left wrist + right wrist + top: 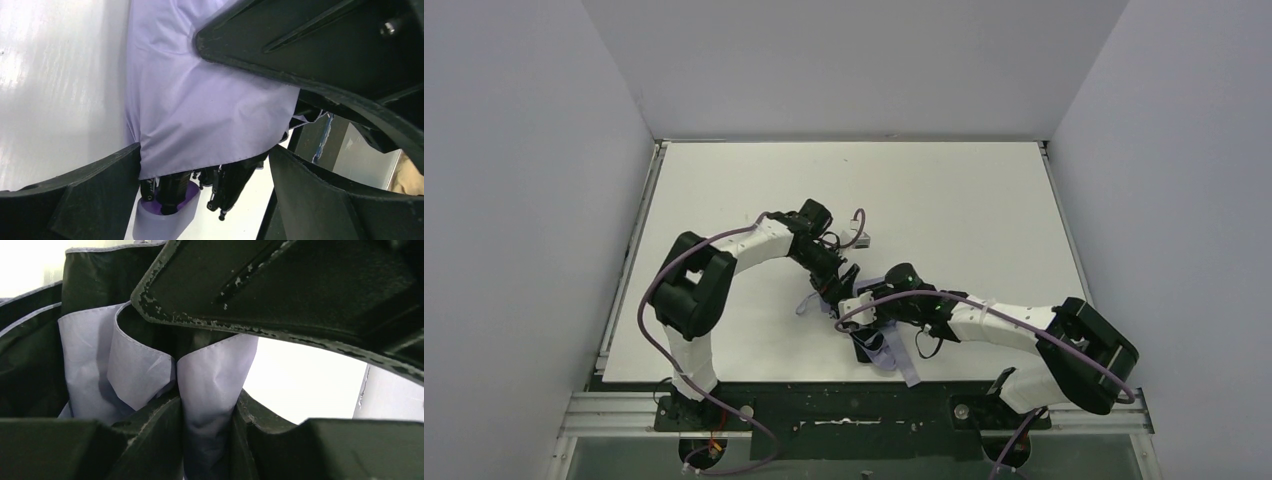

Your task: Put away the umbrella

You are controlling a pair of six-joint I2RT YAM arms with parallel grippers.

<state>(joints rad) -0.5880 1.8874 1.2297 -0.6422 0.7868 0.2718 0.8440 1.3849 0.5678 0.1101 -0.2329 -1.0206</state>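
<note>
The umbrella (902, 362) lies near the table's front middle, its pale lavender fabric loose and partly under both grippers. My left gripper (839, 283) straddles the canopy; in the left wrist view its fingers touch the fabric (200, 110) on both sides of the gripper (205, 150). The lavender handle (165, 212) and black rib ends show below the fabric edge. My right gripper (861, 312) meets it from the right. In the right wrist view the gripper (207, 415) pinches a fold of lavender fabric (215, 370). The closure strap hangs loose toward the table's front edge.
The white table (944, 200) stretches behind and to both sides of the arms. Its front edge and a black metal rail (854, 415) lie just in front of the umbrella's near end. Grey walls close in on the left, the back and the right.
</note>
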